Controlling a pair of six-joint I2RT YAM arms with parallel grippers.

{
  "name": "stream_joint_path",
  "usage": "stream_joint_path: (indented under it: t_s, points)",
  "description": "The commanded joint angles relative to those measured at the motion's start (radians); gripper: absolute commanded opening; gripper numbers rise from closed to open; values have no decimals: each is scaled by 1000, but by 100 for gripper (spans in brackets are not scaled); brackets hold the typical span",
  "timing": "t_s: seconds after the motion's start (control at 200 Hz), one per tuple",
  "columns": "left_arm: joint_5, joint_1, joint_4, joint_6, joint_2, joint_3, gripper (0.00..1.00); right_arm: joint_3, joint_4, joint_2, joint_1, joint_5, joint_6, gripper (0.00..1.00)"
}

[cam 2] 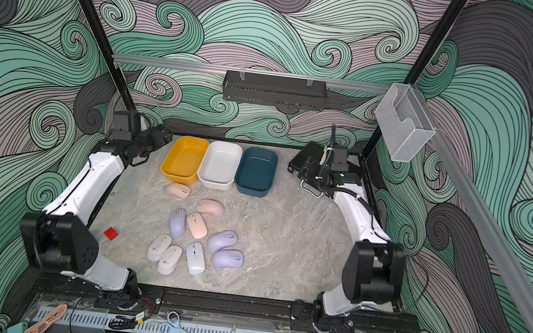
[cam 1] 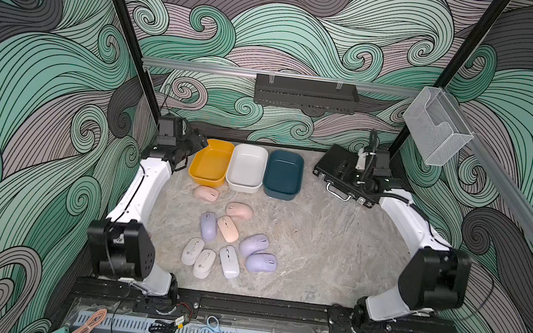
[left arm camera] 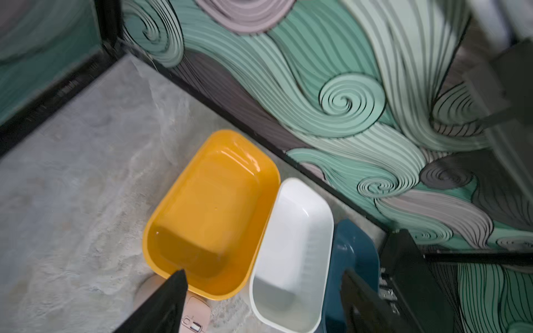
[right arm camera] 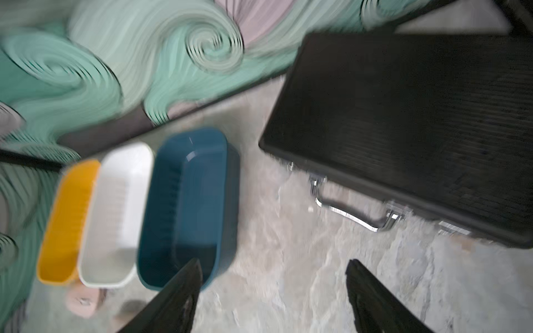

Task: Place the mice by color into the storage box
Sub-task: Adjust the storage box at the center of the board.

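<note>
Fingers, left gripper: spread wide, nothing pinched, hanging by the back-left corner of the yellow bin.
Closest mouse: pink mouse, flat on the table just in front of that bin, so it sits toward the robot's base from the left fingertips.
Its long axis: pretty much side to side, parallel to the bin row, so I'd guess the jaws should straddle it front to back.
Other mice: all loose, bunched centre-left; white bin and teal bin are empty too.
Fingers, right gripper: also spread, empty, over the black case, well apart from the pile.
Nearer arm: left, easily.
</note>
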Motion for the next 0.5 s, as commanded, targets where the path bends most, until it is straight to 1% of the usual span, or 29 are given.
stream_joint_path:
  t_s: [0.0, 0.025, 0.035, 0.06, 0.08, 0.105, 0.145, 0.19, 0.25, 0.31, 0.355, 0.495]
  points:
    - [217, -2, -162, 34, 117, 87, 78, 95, -221, 70, 90, 6, -43, 81]
    - [237, -3, -149, 28, 132, 85, 78, 114, -233, 98, 105, -2, -42, 81]
    - [244, -3, -140, 27, 138, 83, 78, 123, -235, 110, 110, -10, -42, 79]
    - [265, -4, -122, 24, 159, 78, 78, 142, -236, 143, 119, -42, -49, 70]
    - [275, -5, -111, 23, 177, 78, 78, 160, -241, 170, 126, -76, -58, 61]
    - [284, -7, -109, 24, 196, 83, 77, 186, -256, 203, 132, -114, -66, 54]
    - [295, -11, -123, 32, 241, 104, 77, 232, -280, 262, 141, -151, -73, 48]
    - [300, -21, -153, 56, 297, 148, 76, 276, -305, 316, 151, -142, -69, 43]
    - [295, -37, -200, 82, 362, 203, 76, 316, -321, 367, 165, -120, -71, 43]
    - [299, -51, -212, 93, 415, 235, 76, 343, -318, 403, 172, -131, -67, 47]
    - [303, -59, -212, 97, 445, 250, 76, 359, -315, 427, 173, -147, -62, 51]
    - [302, -83, -221, 99, 506, 271, 76, 378, -306, 472, 176, -154, -55, 53]
